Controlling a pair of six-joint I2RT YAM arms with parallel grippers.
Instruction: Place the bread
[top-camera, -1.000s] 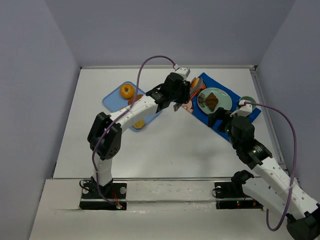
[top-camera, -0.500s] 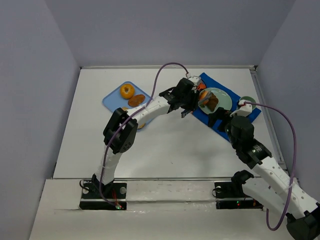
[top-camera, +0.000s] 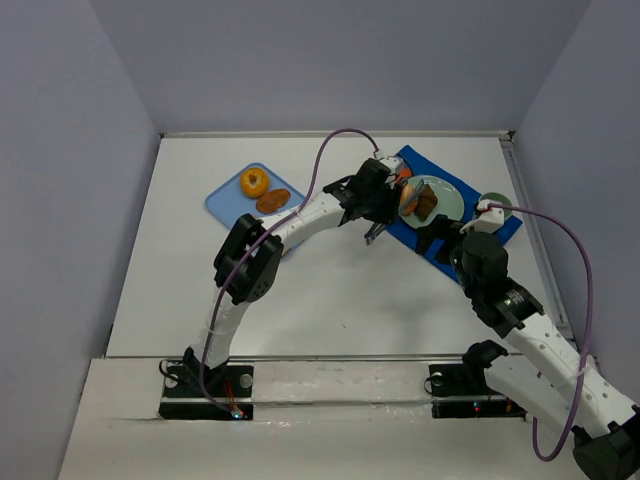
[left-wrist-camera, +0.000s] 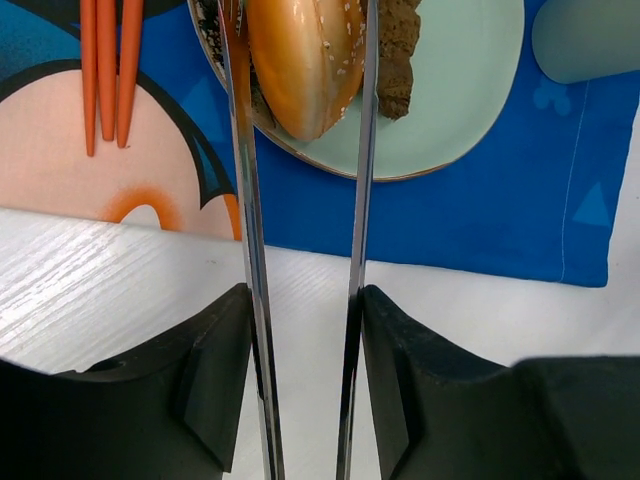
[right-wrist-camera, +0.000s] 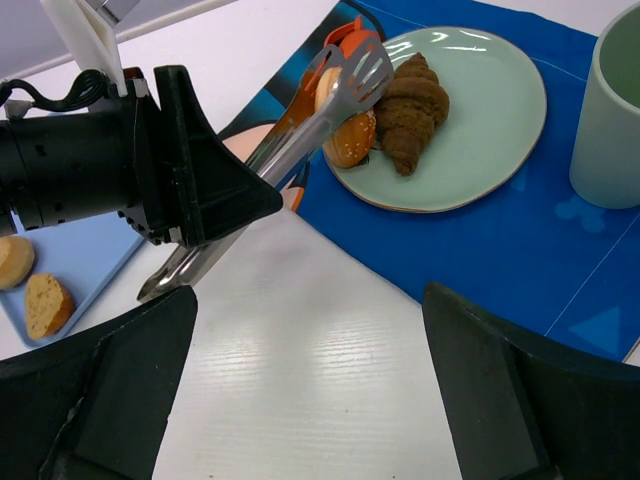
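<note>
Your left gripper (left-wrist-camera: 305, 300) is half open and still opening on the handles of the tongs (left-wrist-camera: 247, 250), easing the squeeze that kept the 2 blades clamped on the bun (left-wrist-camera: 305, 60), 1 blade on each flank. The bun, the bread you are to place, hangs at the 9 o'clock rim of the pale green plate (left-wrist-camera: 460, 90), partly over the rim. You cannot tell from these views whether its underside touches the plate yet. The long tongs let you reach the plate without bringing the gripper itself over the food.

Your right gripper (right-wrist-camera: 305, 375) has its fingers wide apart and holds nothing. It hovers at about 5 o'clock from the plate, near the edge of the blue placemat (left-wrist-camera: 500, 220), well out of the tongs' way.

The plate already holds 1 dark croissant (left-wrist-camera: 397, 50) near its middle, just beside the bun; the 3 o'clock half is bare. The placemat, at 1 o'clock on the table (top-camera: 330, 290), also carries the orange sticks (left-wrist-camera: 105, 70) and a pale cup (left-wrist-camera: 590, 35), whose inside you cannot see. The light blue tray (top-camera: 222, 200) at 11 o'clock holds a doughnut (top-camera: 253, 182) and a brown loaf piece (top-camera: 272, 200), with more pieces partly hidden by the arm.

You look close to release.
</note>
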